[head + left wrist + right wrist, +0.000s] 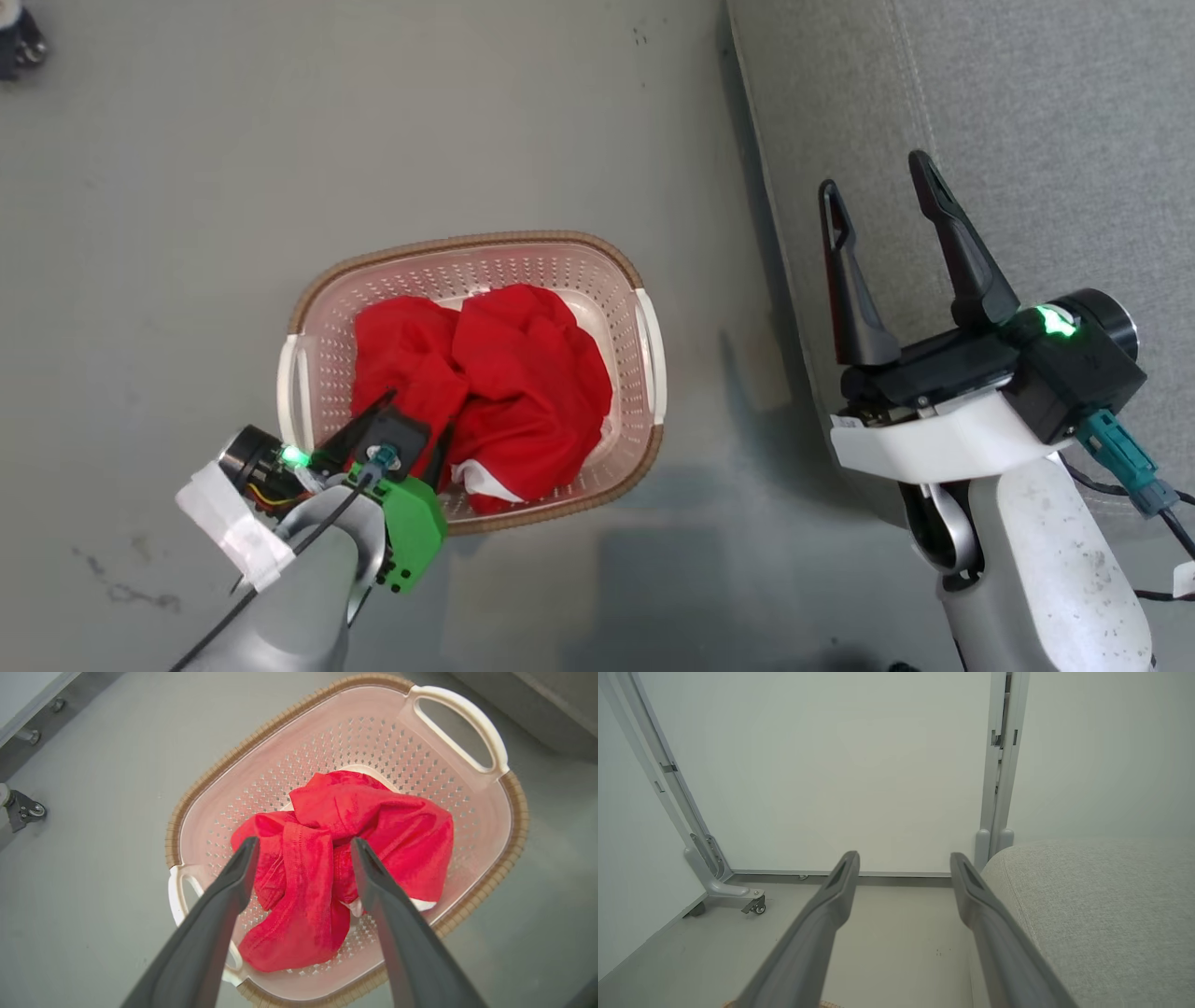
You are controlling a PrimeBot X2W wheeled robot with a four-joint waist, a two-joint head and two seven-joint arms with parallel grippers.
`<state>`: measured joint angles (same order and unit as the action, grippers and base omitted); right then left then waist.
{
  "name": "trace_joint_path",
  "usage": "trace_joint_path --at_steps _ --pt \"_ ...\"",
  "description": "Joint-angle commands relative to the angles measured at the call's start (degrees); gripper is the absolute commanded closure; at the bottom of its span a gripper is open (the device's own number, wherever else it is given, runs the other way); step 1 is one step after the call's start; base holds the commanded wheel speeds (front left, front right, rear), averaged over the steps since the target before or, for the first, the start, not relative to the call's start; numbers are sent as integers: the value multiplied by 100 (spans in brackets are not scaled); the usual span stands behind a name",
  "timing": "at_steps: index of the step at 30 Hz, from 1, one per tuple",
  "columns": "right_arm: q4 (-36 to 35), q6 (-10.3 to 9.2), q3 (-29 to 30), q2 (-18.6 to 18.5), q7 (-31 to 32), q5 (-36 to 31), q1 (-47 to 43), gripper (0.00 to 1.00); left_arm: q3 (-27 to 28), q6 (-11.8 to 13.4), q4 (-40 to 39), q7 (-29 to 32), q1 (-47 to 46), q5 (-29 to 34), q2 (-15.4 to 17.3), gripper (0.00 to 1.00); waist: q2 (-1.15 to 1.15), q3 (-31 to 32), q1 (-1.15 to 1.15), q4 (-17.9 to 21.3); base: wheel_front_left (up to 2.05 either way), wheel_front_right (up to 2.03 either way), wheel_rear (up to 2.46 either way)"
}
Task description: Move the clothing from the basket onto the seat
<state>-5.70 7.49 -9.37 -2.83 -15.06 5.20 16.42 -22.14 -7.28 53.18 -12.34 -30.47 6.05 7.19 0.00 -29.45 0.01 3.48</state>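
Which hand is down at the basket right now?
The left hand, open just above the red clothing in the basket. The right hand is also open but off by the seat.

soft red clothing (369, 826), perforated plastic basket (373, 732)

My right gripper (903, 855) points level over the grey floor (887, 947), fingers spread apart. The seat (1101, 914) lies close on my right. Far ahead stands a white wall (831, 765), with a caster (759, 908) at far left.
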Motion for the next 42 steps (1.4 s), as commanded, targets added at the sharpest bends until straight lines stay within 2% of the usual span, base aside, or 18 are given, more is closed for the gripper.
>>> trace_joint_path --at_steps 1,6,11,25,29,32,33,34,35,39,42 --pt "-20 0 -37 -9 -18 46 144 0 -21 -7 223 105 -232 59 75 0 0 -694 -1 422 0 0 0" --pt "-67 0 -131 -10 -18 162 367 0 -86 28 959 365 -765 87 101 0 0 -1086 -1 594 0 0 0" --pt "-138 0 -218 -7 -18 242 540 0 -121 172 1270 199 -1199 138 232 0 0 -1464 -1 748 0 0 0" --pt "-237 0 -436 -7 -18 497 710 0 -733 1275 1772 107 -2063 849 744 0 0 -2107 -1 1007 0 0 0" --pt "-217 0 -463 -8 -18 532 786 0 -862 1427 1849 110 -2210 968 865 0 0 -2184 -1 1009 0 0 0" --pt "-201 0 -478 -9 -18 568 819 0 -870 1423 1862 27 -2284 923 931 0 0 -2212 -1 1004 0 0 0" --pt "-194 0 -480 -9 -18 582 837 0 -862 1391 1855 -23 -2298 880 932 39 0 -2215 -1 999 0 0 0" --pt "-184 0 -483 -8 -18 589 845 0 -865 1374 1837 -72 -2310 865 940 73 0 -2214 -1 996 0 0 0" --pt "-172 0 -484 -9 -18 605 849 0 -862 1318 1822 -116 -2315 820 941 100 0 -2207 -1 991 0 0 0" --pt "-112 0 -485 -9 -18 645 845 0 -745 1152 1744 -230 -2306 567 879 100 0 -2135 -1 963 0 0 0" --pt "-50 0 -499 -9 -18 632 783 0 -740 1127 1620 -263 -2227 484 815 100 0 -2021 -1 924 0 0 0"
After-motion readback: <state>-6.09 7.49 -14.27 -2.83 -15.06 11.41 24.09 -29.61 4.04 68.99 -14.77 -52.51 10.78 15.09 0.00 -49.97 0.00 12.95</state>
